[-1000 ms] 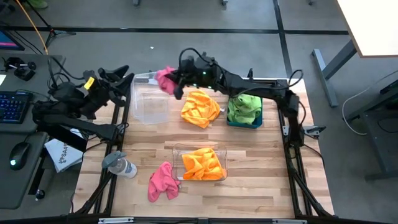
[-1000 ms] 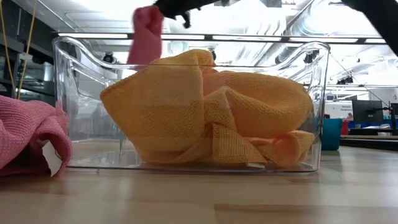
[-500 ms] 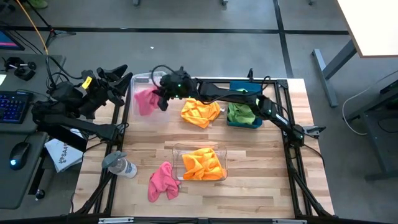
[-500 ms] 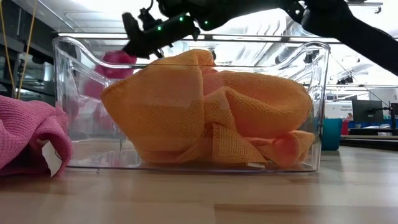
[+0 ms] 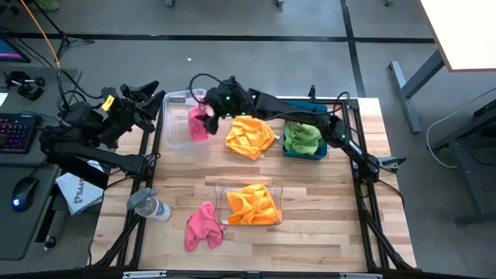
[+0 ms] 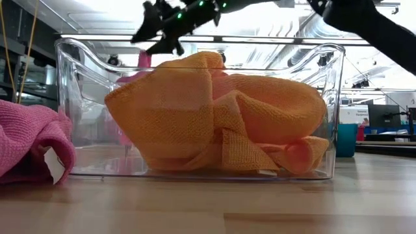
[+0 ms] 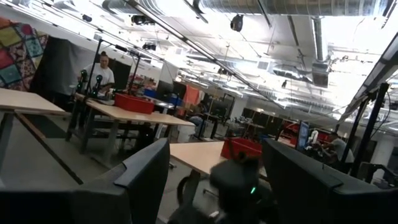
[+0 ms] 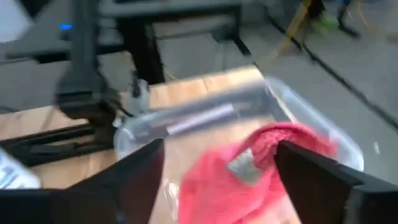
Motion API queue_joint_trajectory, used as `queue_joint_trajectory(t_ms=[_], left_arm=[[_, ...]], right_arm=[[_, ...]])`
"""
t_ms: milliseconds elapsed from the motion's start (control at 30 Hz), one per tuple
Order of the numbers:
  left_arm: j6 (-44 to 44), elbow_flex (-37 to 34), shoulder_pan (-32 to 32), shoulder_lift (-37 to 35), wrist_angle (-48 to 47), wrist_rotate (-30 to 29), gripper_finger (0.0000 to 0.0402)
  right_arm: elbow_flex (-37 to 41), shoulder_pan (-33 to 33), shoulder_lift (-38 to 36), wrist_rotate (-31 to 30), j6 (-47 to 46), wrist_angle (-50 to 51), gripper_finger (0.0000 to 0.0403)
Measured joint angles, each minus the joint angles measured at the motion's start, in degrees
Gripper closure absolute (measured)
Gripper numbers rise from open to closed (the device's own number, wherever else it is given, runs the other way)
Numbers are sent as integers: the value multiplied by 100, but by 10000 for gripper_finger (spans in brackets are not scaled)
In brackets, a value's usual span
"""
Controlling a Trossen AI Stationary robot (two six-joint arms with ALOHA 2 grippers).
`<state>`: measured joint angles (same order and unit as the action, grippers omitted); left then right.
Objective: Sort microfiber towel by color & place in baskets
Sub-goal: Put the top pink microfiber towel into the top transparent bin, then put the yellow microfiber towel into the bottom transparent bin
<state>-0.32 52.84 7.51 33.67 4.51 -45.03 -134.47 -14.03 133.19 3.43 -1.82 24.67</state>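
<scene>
A pink microfiber towel (image 5: 200, 124) lies in the far-left clear basket (image 5: 174, 141). My right gripper (image 5: 208, 111) hangs open just above it; the wrist view shows its fingers spread on either side of the towel (image 8: 249, 168). A loose orange towel (image 5: 249, 136) lies on the table beside that basket. A green towel (image 5: 304, 136) fills the blue basket (image 5: 288, 153). Another orange towel (image 5: 252, 203) sits in the near clear basket (image 5: 221, 187), and a second pink towel (image 5: 203, 225) lies to its left. My left gripper (image 5: 151, 105) waits open off the table's left edge. My right gripper stands open over the pink towel, fingers slanting down from the table's right. A strip of the towel (image 6: 144, 60) reaches up toward the fingertips; whether a finger touches it I cannot tell.
A clear bottle with a grey cap (image 5: 149, 205) lies near the table's left edge. The right arm (image 5: 310, 116) stretches across the far side, above the loose orange towel and the blue basket. A desk with keyboard and mouse stands left of the table.
My right gripper carried the pink towel from the table's far edge leftward and down over the far-left clear basket, then opened. The towel has dropped from the fingers and now lies bunched inside that basket.
</scene>
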Motion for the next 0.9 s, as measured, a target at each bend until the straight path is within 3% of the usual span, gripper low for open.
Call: queue_joint_trajectory(t_ms=[100, 233, 467, 700, 900], left_arm=[[-3, 0, 1, 5, 0, -3, 159], [-80, -2, 2, 7, -38, 4, 159], [-95, -2, 2, 15, -44, 4, 159], [-183, -2, 2, 15, -46, 8, 159], [-260, -2, 2, 15, -141, 8, 159]], right_arm=[[4, -49, -306, 8, 461, 589, 68], [11, -283, -579, -308, 706, 1913, 54], [88, -671, -500, 464, 935, 3486, 53], [1395, -826, -523, 713, 1183, 3394, 53], [2773, -696, -515, 431, 1023, 2674, 53]])
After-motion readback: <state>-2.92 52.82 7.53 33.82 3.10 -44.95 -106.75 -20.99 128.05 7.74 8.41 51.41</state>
